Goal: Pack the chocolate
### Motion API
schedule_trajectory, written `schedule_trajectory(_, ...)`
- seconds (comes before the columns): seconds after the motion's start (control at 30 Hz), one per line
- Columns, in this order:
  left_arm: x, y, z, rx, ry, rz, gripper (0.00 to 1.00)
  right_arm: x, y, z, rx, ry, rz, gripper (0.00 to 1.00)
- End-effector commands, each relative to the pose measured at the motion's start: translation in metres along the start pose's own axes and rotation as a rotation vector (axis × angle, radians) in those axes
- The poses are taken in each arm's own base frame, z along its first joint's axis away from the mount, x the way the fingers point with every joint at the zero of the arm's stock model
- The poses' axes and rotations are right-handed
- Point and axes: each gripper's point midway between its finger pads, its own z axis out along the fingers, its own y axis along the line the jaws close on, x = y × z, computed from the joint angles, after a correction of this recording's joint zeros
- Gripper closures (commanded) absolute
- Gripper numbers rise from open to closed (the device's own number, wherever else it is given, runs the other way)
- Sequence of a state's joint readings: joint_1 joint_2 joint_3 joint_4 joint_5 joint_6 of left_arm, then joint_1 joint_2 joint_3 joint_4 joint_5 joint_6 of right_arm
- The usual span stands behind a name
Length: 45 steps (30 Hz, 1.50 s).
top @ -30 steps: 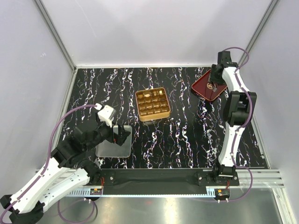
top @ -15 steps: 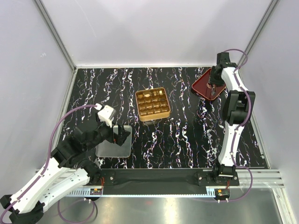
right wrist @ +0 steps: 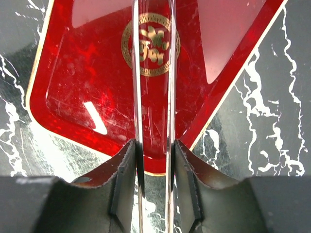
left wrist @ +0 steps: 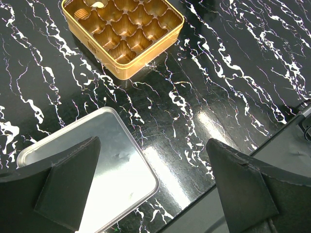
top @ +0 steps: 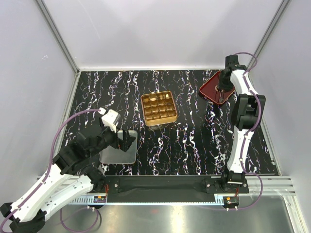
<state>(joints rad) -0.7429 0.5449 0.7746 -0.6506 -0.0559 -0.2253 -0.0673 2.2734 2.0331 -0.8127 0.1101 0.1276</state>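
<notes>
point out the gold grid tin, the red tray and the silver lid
gold grid tin (left wrist: pixel 127 30): left wrist view, on the ridged divider near its middle
red tray (right wrist: pixel 82 73): right wrist view, on its bare glossy floor
silver lid (left wrist: pixel 114 170): left wrist view, on its flat top

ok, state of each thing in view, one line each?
Left gripper: open, above the silver lid.
Right gripper: nearly shut on thin clear strips, over the red tray.
Gold tin: open, few cells hold chocolate.
Red tray: no chocolate visible.
Silver lid: flat on table.
</notes>
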Motion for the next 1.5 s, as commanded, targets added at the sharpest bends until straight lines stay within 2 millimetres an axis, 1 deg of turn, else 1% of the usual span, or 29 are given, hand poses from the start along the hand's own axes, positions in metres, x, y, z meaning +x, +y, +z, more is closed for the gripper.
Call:
schedule_trajectory(0.0,-0.01,-0.001,0.0,0.002,-0.043,0.009,0.01,-0.022,0.003,-0.046,-0.025,-0.063,0.001,0.61)
schedule_trajectory(0.07,-0.01,-0.001,0.0,0.005,-0.042,0.009,0.01,-0.015,0.001,-0.052,-0.02,-0.047,0.01,0.62)
schedule_trajectory(0.1,-0.01,-0.001,0.0,0.005,-0.042,0.009,0.01,-0.015,0.002,-0.06,-0.024,-0.054,0.014,0.62)
schedule_trajectory(0.17,-0.011,-0.002,-0.001,0.007,-0.046,0.009,0.01,-0.005,0.002,-0.062,-0.029,-0.031,0.021,0.62)
schedule_trajectory(0.2,-0.011,-0.002,-0.001,0.008,-0.048,0.009,0.01,-0.005,0.002,-0.07,-0.035,-0.039,0.022,0.62)
schedule_trajectory(0.23,-0.011,-0.002,-0.001,0.01,-0.047,0.009,0.01,0.002,0.002,-0.07,-0.038,-0.023,0.022,0.62)
schedule_trajectory(0.27,-0.011,-0.002,-0.001,0.009,-0.049,0.009,0.01,0.004,0.001,-0.071,-0.036,-0.021,0.023,0.63)
schedule_trajectory(0.3,-0.011,-0.002,-0.001,0.009,-0.049,0.009,0.01,0.003,0.001,-0.079,-0.039,-0.031,0.025,0.62)
schedule_trajectory(0.37,-0.011,-0.002,-0.001,0.012,-0.048,0.009,0.01,0.008,0.0,-0.083,-0.04,-0.028,0.029,0.63)
schedule_trajectory(0.4,-0.011,-0.002,-0.001,0.012,-0.048,0.009,0.01,0.007,0.001,-0.09,-0.046,-0.039,0.03,0.62)
schedule_trajectory(0.5,-0.011,-0.002,-0.002,0.013,-0.05,0.009,0.01,0.015,0.002,-0.095,-0.053,-0.027,0.031,0.63)
schedule_trajectory(0.63,-0.011,-0.002,-0.002,0.009,-0.054,0.007,0.01,0.019,0.014,-0.109,-0.094,-0.028,0.035,0.62)
schedule_trajectory(0.67,-0.011,-0.002,-0.002,0.009,-0.054,0.007,0.01,0.02,0.026,-0.115,-0.119,-0.037,0.018,0.62)
schedule_trajectory(0.7,-0.012,-0.002,-0.003,0.009,-0.055,0.007,0.01,0.019,0.03,-0.125,-0.136,-0.054,0.017,0.62)
schedule_trajectory(0.77,-0.012,-0.002,-0.002,0.007,-0.054,0.007,0.01,0.027,0.064,-0.14,-0.196,-0.06,-0.039,0.62)
schedule_trajectory(0.8,-0.012,-0.001,-0.003,0.006,-0.054,0.007,0.01,0.027,0.074,-0.153,-0.217,-0.081,-0.052,0.62)
schedule_trajectory(0.87,-0.012,-0.001,-0.003,0.005,-0.056,0.007,0.01,0.034,0.097,-0.166,-0.254,-0.095,-0.09,0.62)
schedule_trajectory(0.9,-0.012,-0.001,-0.003,0.005,-0.058,0.006,0.01,0.043,0.12,-0.181,-0.293,-0.104,-0.133,0.62)
schedule_trajectory(0.97,-0.012,-0.001,-0.003,0.004,-0.058,0.006,0.01,0.053,0.145,-0.197,-0.355,-0.115,-0.169,0.63)
schedule_trajectory(1.0,-0.012,-0.001,-0.003,0.003,-0.057,0.007,0.01,0.067,0.167,-0.209,-0.395,-0.116,-0.205,0.63)
schedule_trajectory(1.07,-0.013,-0.001,-0.003,0.007,-0.059,0.006,0.01,0.081,0.191,-0.221,-0.458,-0.117,-0.241,0.62)
schedule_trajectory(1.1,-0.012,-0.001,-0.003,0.007,-0.057,0.007,0.01,0.092,0.198,-0.224,-0.47,-0.108,-0.256,0.63)
schedule_trajectory(1.13,-0.012,-0.002,-0.003,0.008,-0.057,0.008,0.01,0.108,0.214,-0.229,-0.484,-0.1,-0.295,0.63)
schedule_trajectory(1.17,-0.011,-0.001,-0.002,0.007,-0.053,0.007,0.01,0.113,0.223,-0.233,-0.505,-0.109,-0.306,0.63)
schedule_trajectory(1.2,-0.012,-0.001,-0.003,0.006,-0.056,0.007,0.01,0.124,0.23,-0.23,-0.518,-0.093,-0.325,0.62)
schedule_trajectory(1.23,-0.012,-0.002,-0.003,0.008,-0.055,0.008,0.01,0.138,0.243,-0.234,-0.545,-0.083,-0.358,0.62)
schedule_trajectory(1.27,-0.012,-0.002,-0.003,0.008,-0.055,0.008,0.01,0.144,0.25,-0.23,-0.548,-0.077,-0.372,0.62)
schedule_trajectory(1.37,-0.012,-0.001,-0.003,0.004,-0.055,0.007,0.01,0.164,0.262,-0.221,-0.528,-0.048,-0.418,0.63)
schedule_trajectory(1.47,-0.012,0.0,-0.003,0.0,-0.056,0.007,0.01,0.177,0.266,-0.216,-0.507,-0.036,-0.443,0.63)
